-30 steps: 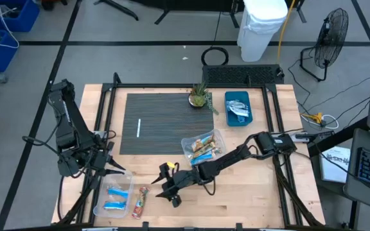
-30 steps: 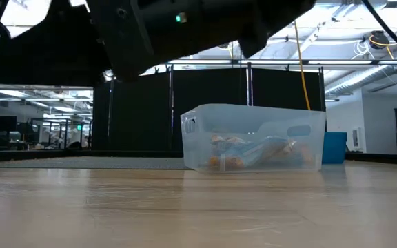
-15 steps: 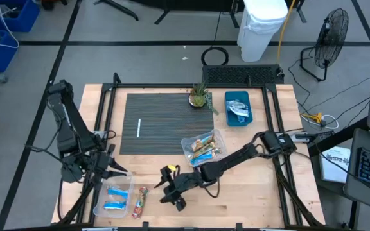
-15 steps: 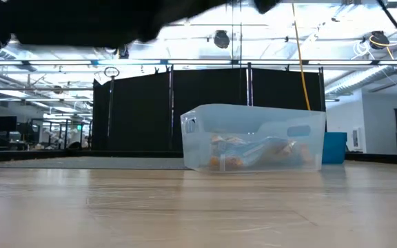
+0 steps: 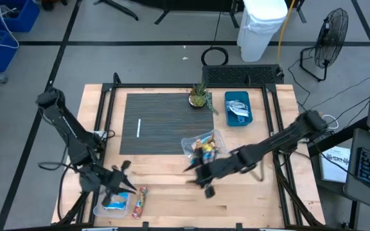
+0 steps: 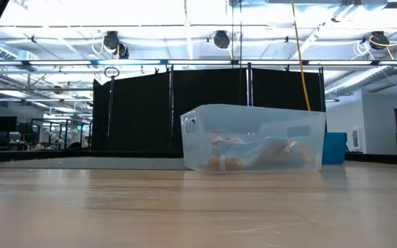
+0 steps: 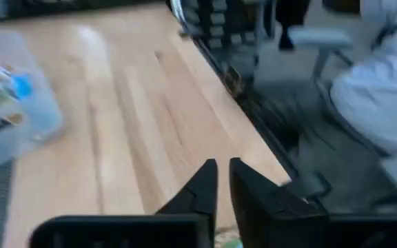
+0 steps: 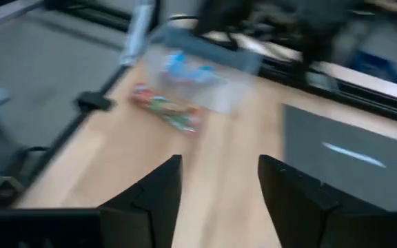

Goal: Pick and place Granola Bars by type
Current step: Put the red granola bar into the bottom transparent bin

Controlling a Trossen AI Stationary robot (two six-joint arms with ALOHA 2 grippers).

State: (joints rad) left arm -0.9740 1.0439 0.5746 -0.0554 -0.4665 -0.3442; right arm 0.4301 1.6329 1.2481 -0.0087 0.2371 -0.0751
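Left gripper [image 5: 117, 183], fingers nearly together and holding nothing, hangs at the table's [image 5: 249, 205] front left corner over the clear bin [image 5: 114, 200] of blue bars. The loose multicoloured granola bar [image 5: 140, 200] lies just beside it, long axis front to back. Right gripper [image 5: 198, 174], fingers apart and empty, is farther off, near the central clear bin [image 5: 204, 146].

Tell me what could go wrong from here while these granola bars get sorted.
1. One orange-red-green bar lies loose on the wood beside the front clear bin, near the table's front edge. The left gripper hovers close by and might knock the bar off or shove the bin.
2. The right gripper, open and empty, sits next to the bin of mixed bars; its arm could nudge that bin.
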